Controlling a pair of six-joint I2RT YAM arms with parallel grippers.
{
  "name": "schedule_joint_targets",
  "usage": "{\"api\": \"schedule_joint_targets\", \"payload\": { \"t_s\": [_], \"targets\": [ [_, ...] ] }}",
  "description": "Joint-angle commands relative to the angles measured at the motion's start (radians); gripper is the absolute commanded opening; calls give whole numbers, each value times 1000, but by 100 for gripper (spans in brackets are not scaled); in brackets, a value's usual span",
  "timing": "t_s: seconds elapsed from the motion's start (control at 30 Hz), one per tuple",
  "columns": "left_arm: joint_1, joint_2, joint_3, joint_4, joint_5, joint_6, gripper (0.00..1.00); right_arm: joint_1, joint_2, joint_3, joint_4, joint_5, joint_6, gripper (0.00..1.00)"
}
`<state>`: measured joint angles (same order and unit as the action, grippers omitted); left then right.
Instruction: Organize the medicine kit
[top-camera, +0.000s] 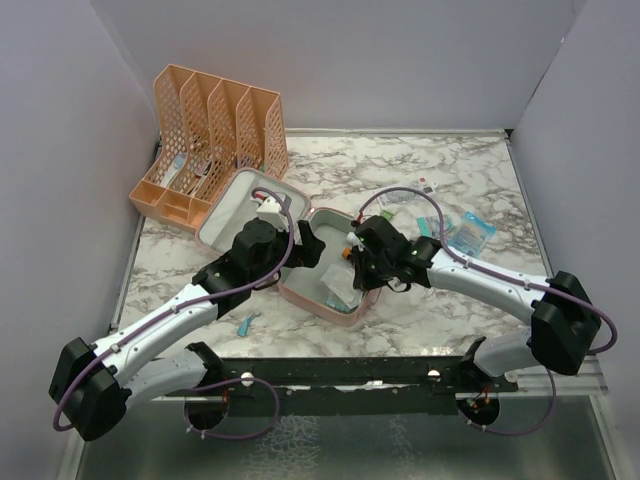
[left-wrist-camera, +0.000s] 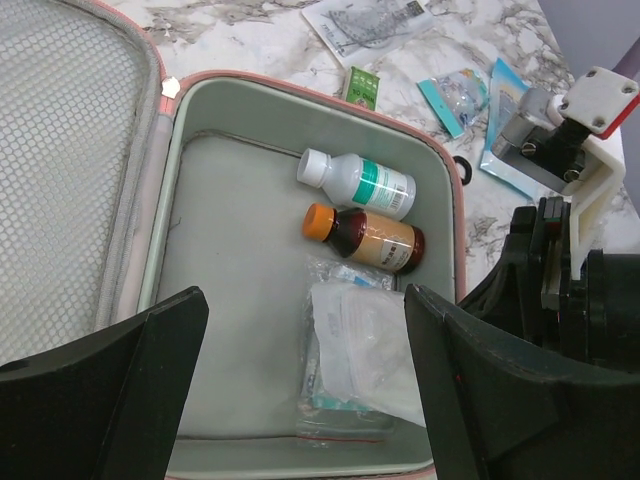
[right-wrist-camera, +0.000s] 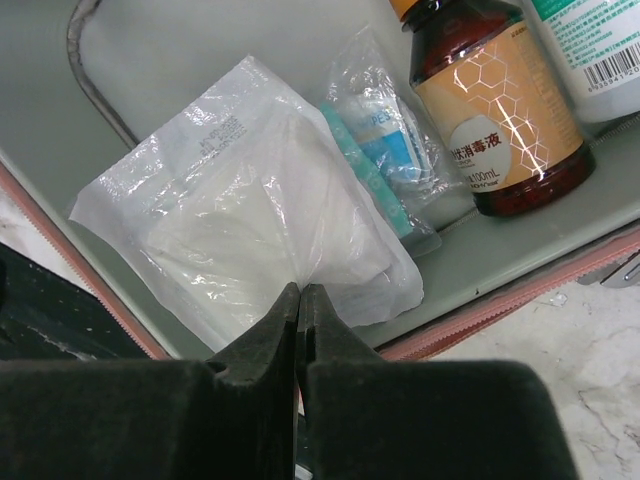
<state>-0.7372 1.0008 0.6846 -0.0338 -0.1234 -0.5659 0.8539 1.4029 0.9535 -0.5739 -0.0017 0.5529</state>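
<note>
Medicine kit (top-camera: 230, 208) is lying open mid-table (top-camera: 430, 160), just in front of the orange rack (top-camera: 215, 130). From the top its base is mostly blocked by both wrists. Left gripper (left-wrist-camera: 300, 390) is hovering over the base, fingers spread wide and gripping nothing. That view is showing a white bottle (left-wrist-camera: 360, 182) touching a brown bottle (left-wrist-camera: 365, 237); the white one is cut off in the right wrist view. Right gripper (right-wrist-camera: 300, 300) is pinching the edge of the white pouch (right-wrist-camera: 250, 230), fingers pressed together. A blue packet (right-wrist-camera: 385, 140) is partly hidden beneath, its print unreadable.
</note>
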Motion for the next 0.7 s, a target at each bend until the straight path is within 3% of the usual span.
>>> {"api": "schedule_joint_targets", "payload": {
  "t_s": [0.0, 0.47, 0.67],
  "targets": [
    [-5, 10, -1, 39, 62, 50, 82, 17, 30, 27, -35, 49, 7, 1],
    [-4, 79, -31, 50, 142, 15, 82, 37, 115, 69, -129, 142, 75, 1],
    [-4, 132, -73, 119, 205, -31, 81, 37, 148, 83, -129, 137, 42, 9]
  ]
}}
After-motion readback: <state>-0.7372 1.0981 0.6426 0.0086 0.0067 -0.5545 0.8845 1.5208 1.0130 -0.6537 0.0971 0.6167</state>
